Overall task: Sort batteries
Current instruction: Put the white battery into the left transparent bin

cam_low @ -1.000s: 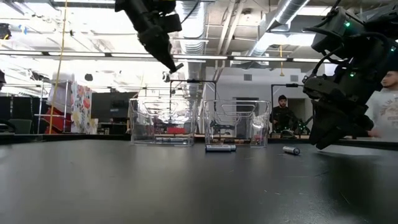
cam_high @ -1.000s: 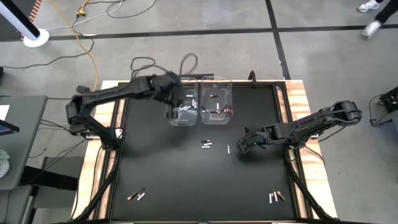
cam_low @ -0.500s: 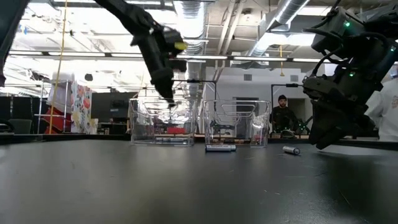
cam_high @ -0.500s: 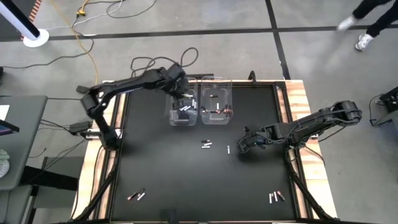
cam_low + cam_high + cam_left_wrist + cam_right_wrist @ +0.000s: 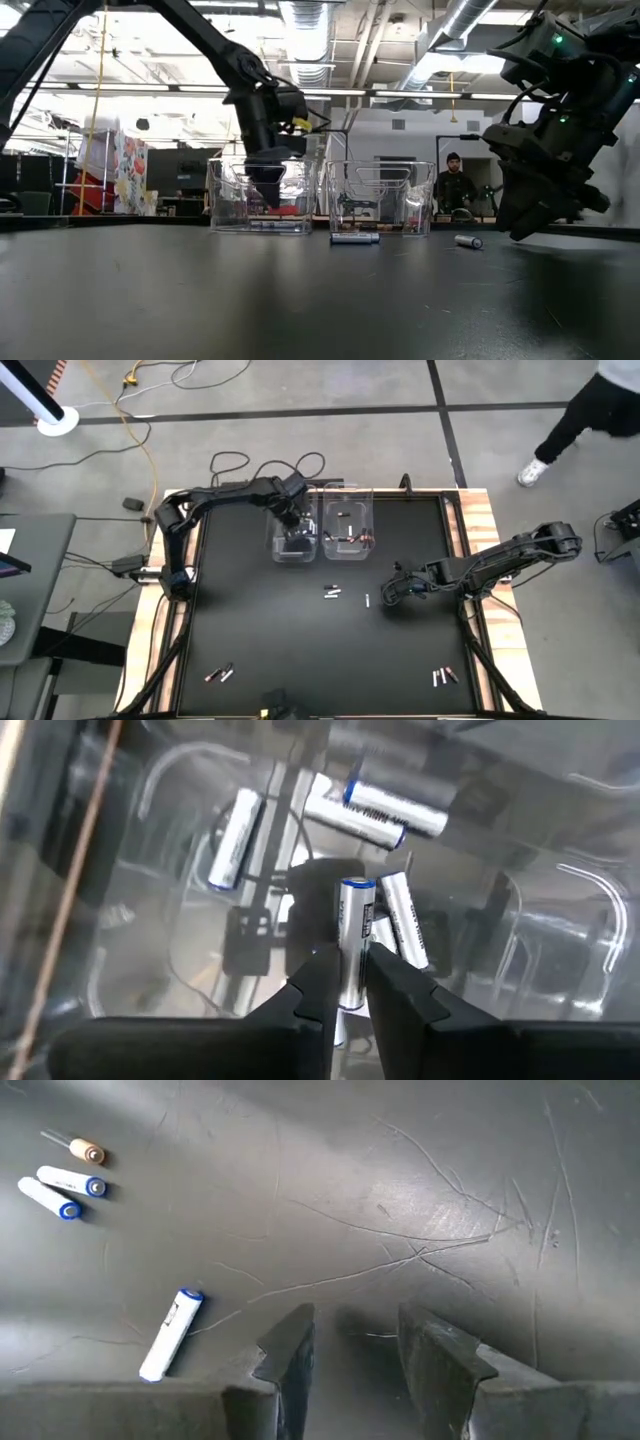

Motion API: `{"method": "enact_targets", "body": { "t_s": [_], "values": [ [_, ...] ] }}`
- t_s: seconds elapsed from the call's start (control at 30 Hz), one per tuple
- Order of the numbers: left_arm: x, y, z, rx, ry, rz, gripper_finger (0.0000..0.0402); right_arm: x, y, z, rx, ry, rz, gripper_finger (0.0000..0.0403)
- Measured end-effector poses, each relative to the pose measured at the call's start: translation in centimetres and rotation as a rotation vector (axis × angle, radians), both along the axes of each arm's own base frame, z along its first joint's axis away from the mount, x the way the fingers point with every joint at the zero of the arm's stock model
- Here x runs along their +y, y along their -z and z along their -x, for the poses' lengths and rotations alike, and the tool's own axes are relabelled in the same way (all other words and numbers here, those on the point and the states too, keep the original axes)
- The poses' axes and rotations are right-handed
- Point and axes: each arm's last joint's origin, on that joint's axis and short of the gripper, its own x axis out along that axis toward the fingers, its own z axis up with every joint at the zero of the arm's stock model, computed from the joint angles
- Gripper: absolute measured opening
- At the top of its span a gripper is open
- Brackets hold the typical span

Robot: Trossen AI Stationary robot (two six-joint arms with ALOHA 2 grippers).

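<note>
Over the left bin (image 5: 295, 538), the left gripper (image 5: 345, 982) reaches down inside, its fingers narrow around a white battery (image 5: 352, 942) standing between them; other white batteries (image 5: 375, 808) lie on the bin floor. Beside it, the right bin (image 5: 348, 532) holds a few more. Near the table's (image 5: 270, 640) right side, the right gripper (image 5: 352, 1348) hovers low with fingers wide and empty, close to a lone white battery (image 5: 170, 1334). More loose batteries (image 5: 333, 592) lie mid-table and near both front corners.
</note>
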Motion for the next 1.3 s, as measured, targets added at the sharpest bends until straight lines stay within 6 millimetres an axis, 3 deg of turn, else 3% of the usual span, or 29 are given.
{"method": "enact_targets", "body": {
  "t_s": [0.33, 0.57, 0.83, 1.03, 1.17, 1.3],
  "values": [
    [0.2, 0.4, 0.1, 0.011, -0.051, 0.012, 0.0124, 0.0, 0.0, 0.0, -0.004, 0.012, -0.008, 0.0163],
    [-0.5, -1.6, 0.2, 0.002, 0.03, -0.059, 0.0139, 0.0, 0.0, 0.0, -0.004, 0.011, -0.007, 0.0163],
    [-0.7, -8.9, -0.2, -0.147, -0.038, -0.153, 0.0139, 0.0, 0.0, 0.0, -0.002, 0.005, -0.003, 0.0163],
    [-1.9, -14.3, -0.2, -0.297, -0.246, -0.084, 0.0139, 0.1, 0.0, 0.0, -0.001, -0.002, -0.012, 0.0163],
    [-3.5, -16.2, 0.2, -0.367, -0.349, 0.006, 0.0139, 0.2, 0.0, 0.0, 0.002, -0.023, -0.048, 0.0163],
    [-6.6, -16.6, 0.5, -0.307, -0.322, 0.082, 0.0139, 0.5, 0.0, 0.0, 0.002, -0.046, -0.061, 0.0163]
  ]
}}
